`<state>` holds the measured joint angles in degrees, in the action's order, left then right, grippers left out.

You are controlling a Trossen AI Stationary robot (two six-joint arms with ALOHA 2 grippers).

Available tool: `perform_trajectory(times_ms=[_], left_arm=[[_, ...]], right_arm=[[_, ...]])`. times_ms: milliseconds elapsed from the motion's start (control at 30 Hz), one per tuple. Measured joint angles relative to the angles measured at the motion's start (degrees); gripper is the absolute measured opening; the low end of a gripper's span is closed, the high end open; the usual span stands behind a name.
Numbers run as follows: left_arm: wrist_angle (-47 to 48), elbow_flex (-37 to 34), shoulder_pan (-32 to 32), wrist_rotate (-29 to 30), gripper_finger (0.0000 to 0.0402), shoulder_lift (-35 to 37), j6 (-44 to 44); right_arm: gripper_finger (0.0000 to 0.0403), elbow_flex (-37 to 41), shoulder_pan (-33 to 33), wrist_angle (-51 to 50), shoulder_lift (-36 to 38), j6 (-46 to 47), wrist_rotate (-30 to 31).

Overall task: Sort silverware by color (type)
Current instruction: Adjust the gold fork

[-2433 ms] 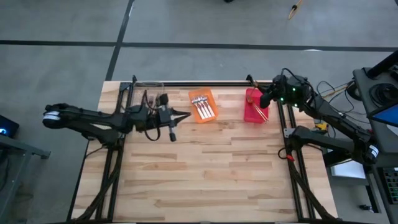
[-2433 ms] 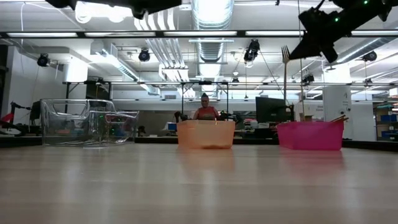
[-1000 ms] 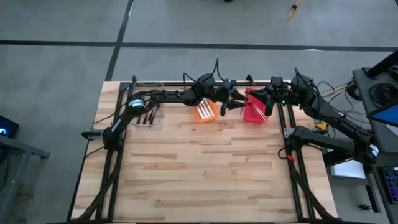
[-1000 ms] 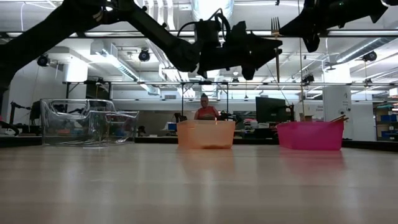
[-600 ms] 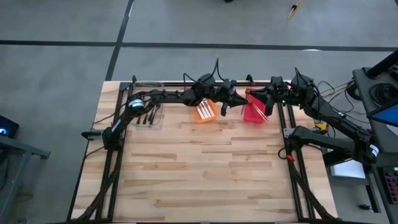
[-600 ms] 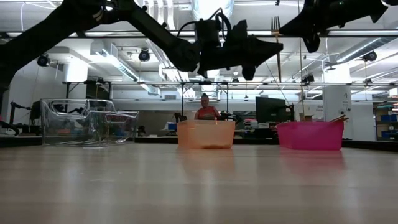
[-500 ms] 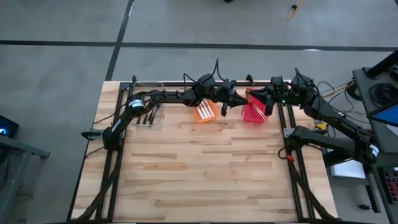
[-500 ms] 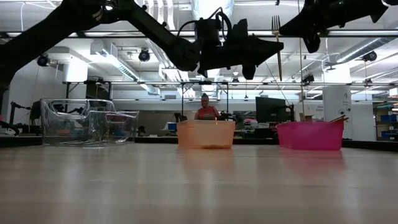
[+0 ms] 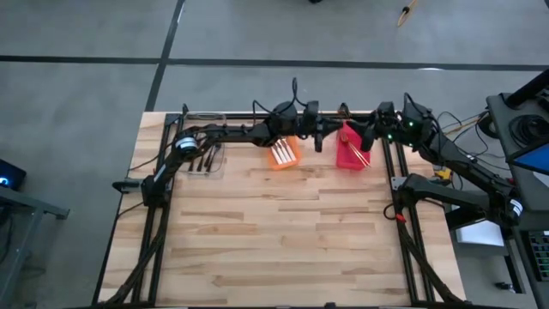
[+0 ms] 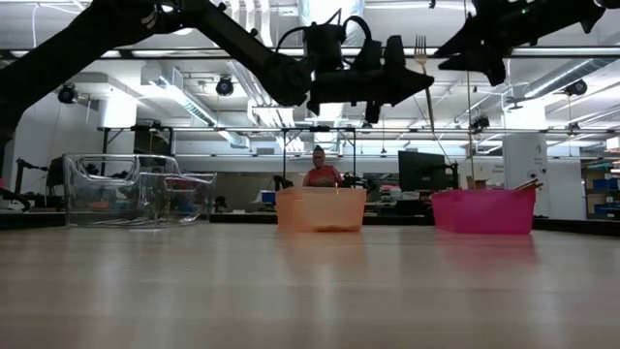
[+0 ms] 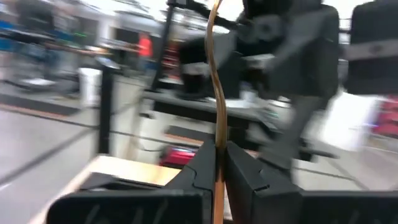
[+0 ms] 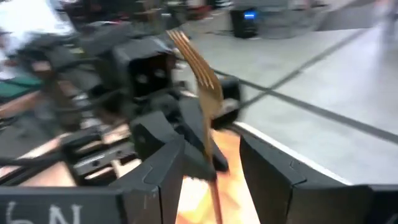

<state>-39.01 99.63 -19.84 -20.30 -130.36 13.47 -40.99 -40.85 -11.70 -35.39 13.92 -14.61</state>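
Above the red rectangular bin [image 9: 350,147], the left end effector [image 11: 217,163] is clamped on a slim gold metal fork [image 11: 216,81], held upright. Beside it, the right end effector [image 12: 211,163] stands open around that fork.

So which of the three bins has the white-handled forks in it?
The orange bin, the middle one; the clear bin holds dark forks and the red bin gold ones.

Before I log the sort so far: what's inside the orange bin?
The orange bin holds a few white-handled forks lying side by side. Its far end is covered by the left arm, so anything there is hidden.
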Motion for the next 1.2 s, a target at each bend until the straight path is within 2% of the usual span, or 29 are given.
perform_trajectory(times_ms=[100, 233, 333, 500, 800, 1033, 1200], left_arm=[[0.47, 0.0, 0.04, 7.48, 0.0001, 0.1, -1.25], [0.5, 0.0, 1.11, 17.44, 0.0001, 0.1, -3.47], [0.49, 0.0, 1.95, 21.1, 0.0001, 0.1, -6.52], [0.2, 0.0, 2.94, 24.14, 0.0, 0.1, -8.72], [0.02, 0.0, 2.89, 24.5, 0.0, 0.1, -8.54], [-0.04, 0.0, 2.91, 25.43, 0.0, 0.1, -8.92], [-0.5, 0.0, 2.92, 25.47, 0.0, 0.1, -9.35]], right_arm=[[0.0148, 0.0, -0.02, -1.37, -0.03, -0.91, 5.49], [0.0144, 0.52, 0.31, -0.18, -1.35, -1.51, 6.54], [0.0144, 0.68, 0.88, 1.86, -3.52, -2.0, 7.79], [0.0148, 0.69, 2.2, 8.23, -7.57, -5.0, 8.72], [0.0134, 0.7, 2.87, 12.41, -10.59, -6.38, 10.23], [0.0098, 0.68, 3.24, 15.9, -12.42, -7.76, 10.27], [0.0054, 0.66, 3.4, 17.02, -14.39, -8.94, 10.98]])
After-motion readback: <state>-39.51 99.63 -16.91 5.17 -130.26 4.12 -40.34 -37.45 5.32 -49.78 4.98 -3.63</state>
